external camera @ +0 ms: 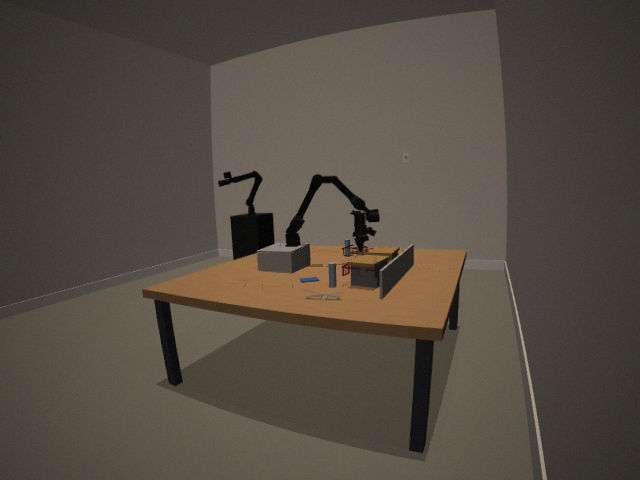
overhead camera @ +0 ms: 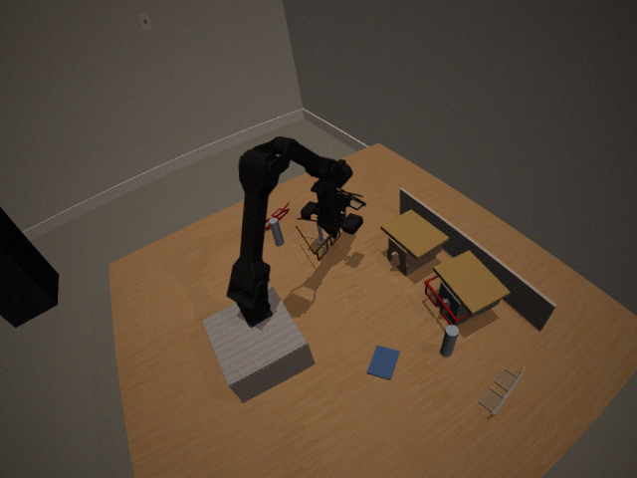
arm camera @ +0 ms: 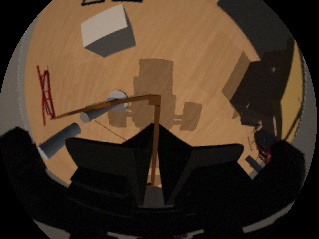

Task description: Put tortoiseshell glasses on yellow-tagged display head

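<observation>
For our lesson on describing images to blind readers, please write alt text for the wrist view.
The gripper's closed jaws hold brown-framed glasses above a wooden table. Red glasses and a grey cylinder are at left; a pale block is at upper left.

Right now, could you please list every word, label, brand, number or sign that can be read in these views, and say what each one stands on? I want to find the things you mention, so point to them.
There is no readable text in any of the three views.
The wall plate (overhead camera: 145, 21) (external camera: 405, 157): too small to tell whether it bears any marking.
The blue pad (overhead camera: 383, 361) (external camera: 309, 279): no lettering can be made out.
The end effector (overhead camera: 331, 234) (external camera: 360, 251) (arm camera: 155, 127): too dark to make out any brand.
</observation>
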### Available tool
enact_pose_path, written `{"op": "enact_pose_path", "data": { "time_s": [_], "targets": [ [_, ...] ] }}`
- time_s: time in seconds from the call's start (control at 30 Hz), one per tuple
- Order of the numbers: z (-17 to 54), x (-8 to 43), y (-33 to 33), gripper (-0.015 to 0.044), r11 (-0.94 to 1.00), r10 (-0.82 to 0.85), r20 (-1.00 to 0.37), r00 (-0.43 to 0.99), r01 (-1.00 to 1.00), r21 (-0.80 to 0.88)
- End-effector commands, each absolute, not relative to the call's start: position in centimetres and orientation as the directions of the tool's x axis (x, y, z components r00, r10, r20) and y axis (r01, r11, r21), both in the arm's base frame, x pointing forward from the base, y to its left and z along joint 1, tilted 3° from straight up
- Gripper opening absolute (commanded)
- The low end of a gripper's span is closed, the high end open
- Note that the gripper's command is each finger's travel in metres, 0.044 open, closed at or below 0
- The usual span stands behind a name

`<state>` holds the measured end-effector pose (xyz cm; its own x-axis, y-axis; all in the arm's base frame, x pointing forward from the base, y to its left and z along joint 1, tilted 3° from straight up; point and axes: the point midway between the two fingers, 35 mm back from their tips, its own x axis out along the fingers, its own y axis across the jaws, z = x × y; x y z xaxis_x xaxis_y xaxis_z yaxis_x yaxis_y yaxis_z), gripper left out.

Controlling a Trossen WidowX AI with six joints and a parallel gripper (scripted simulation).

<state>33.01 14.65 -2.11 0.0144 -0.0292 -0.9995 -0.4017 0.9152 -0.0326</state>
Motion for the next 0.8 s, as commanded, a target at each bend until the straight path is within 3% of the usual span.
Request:
{"op": "enact_pose_path", "data": {
  "time_s": [0.0, 0.77],
  "targets": [
    [-2.16, 32.73, 14.45, 0.0, 0.913, -0.029, -0.999, 0.012, -0.407, -0.032],
    [-2.18, 31.88, 13.82, 0.0, 0.913, -0.03, -0.999, 0.012, -0.407, -0.032]
  ]
}}
